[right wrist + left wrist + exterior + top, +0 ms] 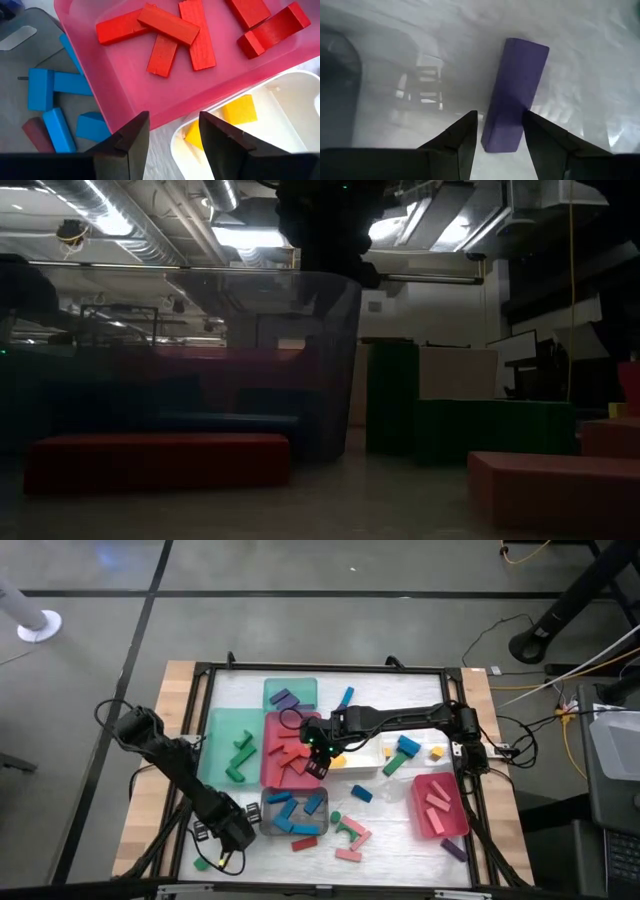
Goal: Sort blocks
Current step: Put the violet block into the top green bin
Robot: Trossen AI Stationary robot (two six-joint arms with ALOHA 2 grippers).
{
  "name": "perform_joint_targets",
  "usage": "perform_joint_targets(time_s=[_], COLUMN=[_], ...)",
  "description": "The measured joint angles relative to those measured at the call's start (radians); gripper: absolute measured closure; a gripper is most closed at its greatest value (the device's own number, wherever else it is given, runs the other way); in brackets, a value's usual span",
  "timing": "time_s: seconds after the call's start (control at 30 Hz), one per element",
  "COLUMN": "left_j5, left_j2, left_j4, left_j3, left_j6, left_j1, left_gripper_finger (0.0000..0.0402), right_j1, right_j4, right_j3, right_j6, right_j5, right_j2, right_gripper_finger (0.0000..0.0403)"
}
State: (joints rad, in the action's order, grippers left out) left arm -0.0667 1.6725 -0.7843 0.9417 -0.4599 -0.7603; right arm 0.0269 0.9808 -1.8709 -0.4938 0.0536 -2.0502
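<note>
The white, plastic-covered tabletop [400,830] sits in a dark frame on a grey floor; the low view looks into a dim room with ceiling ducts. Small solid-coloured blocks lie sorted in shallow trays: red bars [167,23] in the pink-red tray [125,95], blue ones [290,812] in the grey tray [268,795]. The right gripper [318,748] hovers over the red tray's right edge, fingers apart and empty. The left gripper [497,131], at the near left, has its fingers apart, straddling a purple bar [515,90] lying on the table.
</note>
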Motion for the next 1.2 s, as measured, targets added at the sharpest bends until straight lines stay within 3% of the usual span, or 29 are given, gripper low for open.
perform_joint_targets(time_s=[0.07, 0.53, 0.7, 0.83, 0.93, 1.07, 1.2], left_j5=[0.046, 0.052, 0.022, -0.152, -0.263, -0.251, -0.175], left_j2=[0.004, -0.008, -0.007, -0.019, -0.031, -0.032, -0.032], left_j4=[0.015, 0.010, -0.080, -0.138, -0.078, 0.045, 0.126], left_j3=[-0.002, -0.005, -0.007, -0.007, -0.007, -0.007, -0.006], left_j6=[0.005, 0.141, 0.407, 0.599, 0.744, 0.951, 1.111], left_j1=[-0.007, -0.007, -0.005, -0.005, -0.011, -0.012, -0.014], left_gripper_finger=[0.0254, 0.0254, 0.0254, 0.0254, 0.0254, 0.0254, 0.0254], right_j1=[0.000, 0.000, 0.000, -0.001, -0.001, -0.001, -0.001], right_j4=[0.000, -0.005, -0.007, -0.012, -0.018, -0.020, -0.021], right_j3=[0.000, 0.000, 0.000, 0.000, 0.000, 0.000, 0.000], right_j6=[0.000, 0.001, 0.001, 0.001, 0.001, 0.001, 0.001], right_j5=[0.001, 0.000, 0.000, 0.000, 0.000, 0.000, 0.000], right_j2=[0.000, 0.001, 0.001, 0.001, 0.001, 0.001, 0.001], right_gripper_finger=[0.0230, 0.0230, 0.0230, 0.0230, 0.0230, 0.0230, 0.0230])
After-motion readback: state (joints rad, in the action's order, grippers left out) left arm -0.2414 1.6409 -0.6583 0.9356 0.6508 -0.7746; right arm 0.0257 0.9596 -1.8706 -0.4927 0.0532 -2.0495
